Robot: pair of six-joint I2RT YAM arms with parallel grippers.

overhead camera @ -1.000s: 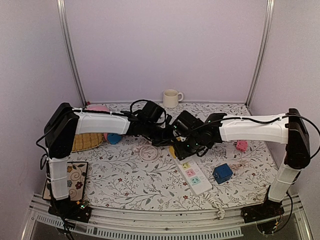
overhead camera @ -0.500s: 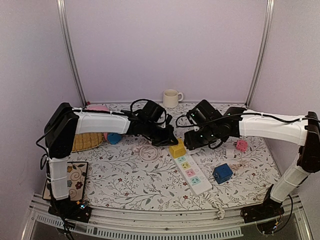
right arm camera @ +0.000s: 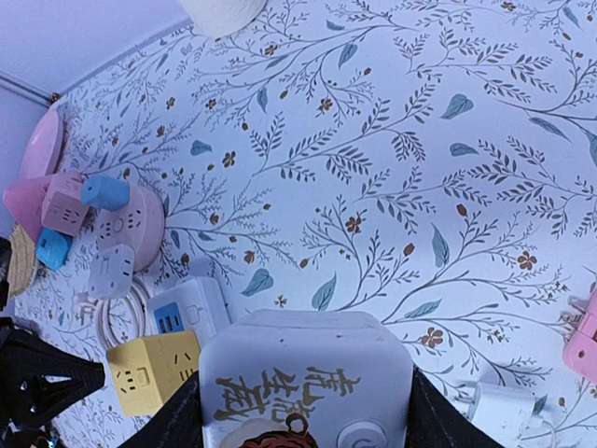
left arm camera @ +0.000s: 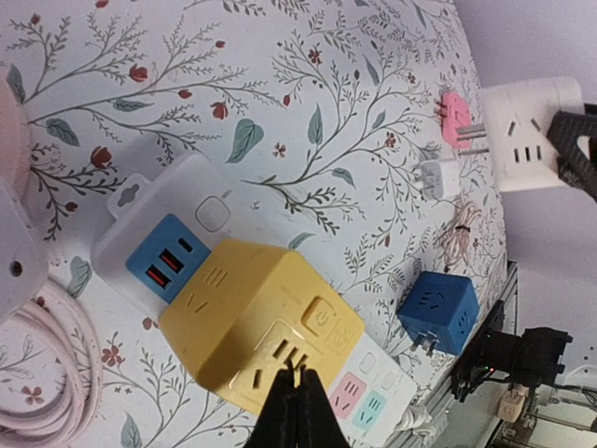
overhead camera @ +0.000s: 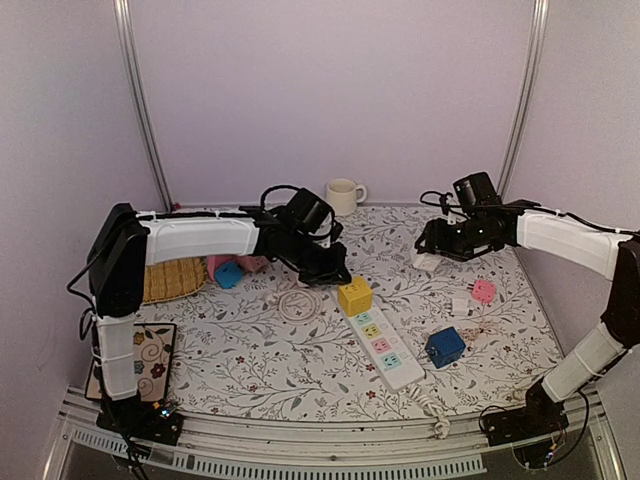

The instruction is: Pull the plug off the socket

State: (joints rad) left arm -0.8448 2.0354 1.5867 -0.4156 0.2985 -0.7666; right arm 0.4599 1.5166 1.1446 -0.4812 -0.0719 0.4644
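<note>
Right side. My right gripper [overhead camera: 431, 254] is clamped on the white plastic plug cube [right arm camera: 303, 373]. One dark finger [right arm camera: 179, 427] presses on each side of it, and the face with gold characters is turned toward my wrist camera. The white plastic plug cube sits clear of the long white plastic power strip [overhead camera: 386, 346], well apart from it and off to its far right. No part of the cube touches the strip.

Left side. My left gripper [left arm camera: 298, 385] is narrowed right down, with the two fingertips pressed together and nothing between them. The tips hover above the yellow plastic cube adapter [left arm camera: 261, 331]. That adapter is seated on the far end of the long white plastic power strip, just beside the strip's blue USB panel [left arm camera: 168, 263].

Other items, located from the strip:
- A blue plastic cube adapter [overhead camera: 444, 346] lies just to the right of the near end.
- A small pink plastic plug [overhead camera: 484, 291] lies farther right, near the table edge.
- A coiled pale cable [overhead camera: 297, 304] lies just left of the far end.
- A white ceramic mug [overhead camera: 342, 196] stands well beyond the far end, by the back wall.
</note>
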